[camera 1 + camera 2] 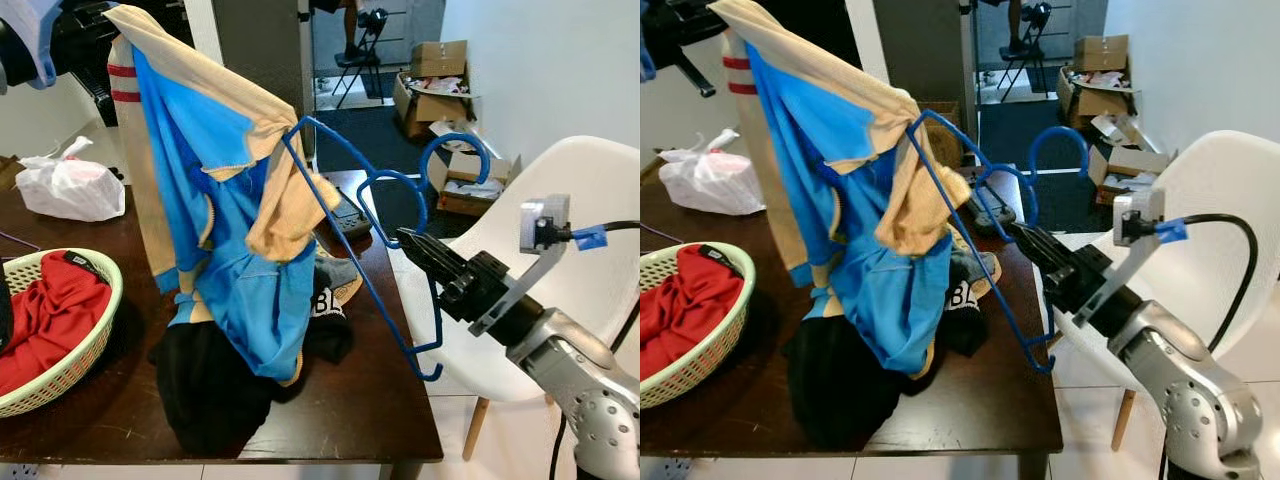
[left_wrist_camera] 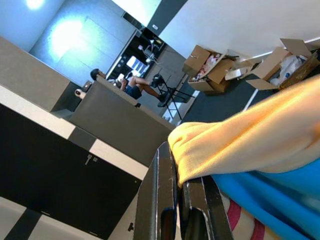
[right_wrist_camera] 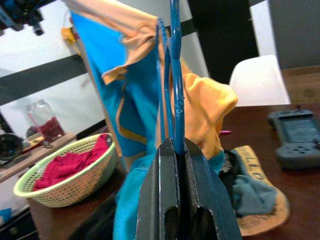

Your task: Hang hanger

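A blue wire hanger is threaded into a blue and tan jacket that hangs above the dark wooden table. The hanger's hook curves free to the right, over the table's edge. My right gripper is shut on the hanger's wire just below the hook. At the upper left my left gripper is shut on the jacket's tan collar edge and holds the garment up. The jacket's lower hem rests on a pile of black clothes.
A green basket with red cloth stands at the table's left. A white plastic bag lies behind it. A black controller lies near the far right edge. A white chair stands right of the table. Cardboard boxes sit beyond.
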Motion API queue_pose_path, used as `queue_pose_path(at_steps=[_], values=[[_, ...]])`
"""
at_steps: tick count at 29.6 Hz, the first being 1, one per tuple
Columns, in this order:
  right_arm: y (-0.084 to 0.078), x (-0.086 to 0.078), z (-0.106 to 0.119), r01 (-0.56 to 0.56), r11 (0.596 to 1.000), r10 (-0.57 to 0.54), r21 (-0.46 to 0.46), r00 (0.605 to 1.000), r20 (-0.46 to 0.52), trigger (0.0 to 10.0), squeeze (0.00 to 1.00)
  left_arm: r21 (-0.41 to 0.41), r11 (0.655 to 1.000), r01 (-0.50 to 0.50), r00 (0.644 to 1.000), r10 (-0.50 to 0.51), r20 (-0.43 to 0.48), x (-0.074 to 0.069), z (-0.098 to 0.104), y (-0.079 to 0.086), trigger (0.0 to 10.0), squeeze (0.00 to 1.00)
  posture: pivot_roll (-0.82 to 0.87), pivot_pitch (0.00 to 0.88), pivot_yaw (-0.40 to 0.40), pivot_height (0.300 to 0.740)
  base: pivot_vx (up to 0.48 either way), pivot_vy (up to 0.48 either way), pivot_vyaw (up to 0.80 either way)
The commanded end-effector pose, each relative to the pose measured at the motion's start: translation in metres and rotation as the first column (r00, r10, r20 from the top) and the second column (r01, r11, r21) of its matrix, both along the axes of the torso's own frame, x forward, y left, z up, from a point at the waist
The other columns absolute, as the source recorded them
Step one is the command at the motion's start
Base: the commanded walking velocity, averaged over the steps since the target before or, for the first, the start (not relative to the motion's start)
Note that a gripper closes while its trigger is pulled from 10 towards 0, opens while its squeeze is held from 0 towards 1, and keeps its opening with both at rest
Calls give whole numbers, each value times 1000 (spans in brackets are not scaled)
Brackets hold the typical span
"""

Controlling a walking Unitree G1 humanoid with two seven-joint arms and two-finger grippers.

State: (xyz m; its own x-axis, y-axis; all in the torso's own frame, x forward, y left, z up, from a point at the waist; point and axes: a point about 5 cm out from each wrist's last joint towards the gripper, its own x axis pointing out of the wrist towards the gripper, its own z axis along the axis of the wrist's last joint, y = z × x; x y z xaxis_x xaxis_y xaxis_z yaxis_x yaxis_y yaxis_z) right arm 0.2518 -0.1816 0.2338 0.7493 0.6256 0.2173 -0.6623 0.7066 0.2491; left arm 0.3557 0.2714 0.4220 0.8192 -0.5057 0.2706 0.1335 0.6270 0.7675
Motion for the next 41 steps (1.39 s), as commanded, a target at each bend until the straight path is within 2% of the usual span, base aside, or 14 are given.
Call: queue_pose_path(at_steps=[1,4,15,16,19,20,22,24,27,28,32,34,35,41], values=[[-12,2,6,55,998,-55,8,998,28,10000,0,-9,1000,-2,1000,3,15,-2,7,1,0,0,64,0,120,740,0,0,0],[-39,18,24,283,951,-293,123,953,73,10000,0,-20,999,31,999,-31,9,-1,5,-3,0,0,63,0,129,740,0,0,0],[-33,35,19,374,903,-386,213,922,17,10000,0,-77,992,104,993,-108,-45,5,-13,-8,0,0,63,1,129,740,0,0,0],[-2,37,-8,265,964,-266,-34,961,-71,10000,0,-122,975,184,972,-199,-125,12,-42,-19,0,0,62,15,128,740,0,0,0],[9,34,-23,190,970,-210,-151,970,-126,10000,0,-140,967,213,960,-233,-152,15,-53,-23,0,0,62,15,128,740,0,0,0],[13,27,-45,94,941,-172,-326,960,-219,10000,0,-152,958,242,948,-267,-175,16,-63,-28,0,0,58,21,126,740,0,0,0],[10,20,-61,34,915,-170,-402,936,-309,10000,0,-165,951,261,938,-290,-189,17,-69,-32,0,0,59,22,127,740,0,0,0],[-13,13,-72,12,833,-260,-553,891,-372,10000,0,-175,941,288,925,-321,-202,18,-73,-38,0,0,56,28,126,740,0,0,0],[-19,14,-62,41,854,-259,-519,898,-355,10000,0,-173,940,294,924,-326,-202,18,-72,-39,0,0,56,28,126,740,0,0,0],[-18,12,-46,32,902,-181,-430,933,-311,10000,0,-171,939,298,923,-329,-201,18,-71,-39,0,0,56,30,126,740,0,0,0],[-18,10,-41,19,913,-152,-408,943,-295,10000,0,-170,939,299,922,-330,-201,18,-70,-39,0,0,56,30,126,740,0,0,0],[-17,3,-33,-20,936,-76,-352,964,-256,10000,0,-167,939,301,921,-332,-203,17,-70,-39,0,0,56,30,126,740,0,0,0],[-24,-15,-24,-105,948,50,-299,981,-186,10000,0,-165,938,304,920,-334,-205,16,-69,-38,0,0,54,34,126,740,0,0,0],[-37,-42,-33,-229,915,153,-332,959,-239,10000,0,-163,937,308,918,-338,-208,15,-68,-38,0,0,49,42,128,740,0,0,0]])
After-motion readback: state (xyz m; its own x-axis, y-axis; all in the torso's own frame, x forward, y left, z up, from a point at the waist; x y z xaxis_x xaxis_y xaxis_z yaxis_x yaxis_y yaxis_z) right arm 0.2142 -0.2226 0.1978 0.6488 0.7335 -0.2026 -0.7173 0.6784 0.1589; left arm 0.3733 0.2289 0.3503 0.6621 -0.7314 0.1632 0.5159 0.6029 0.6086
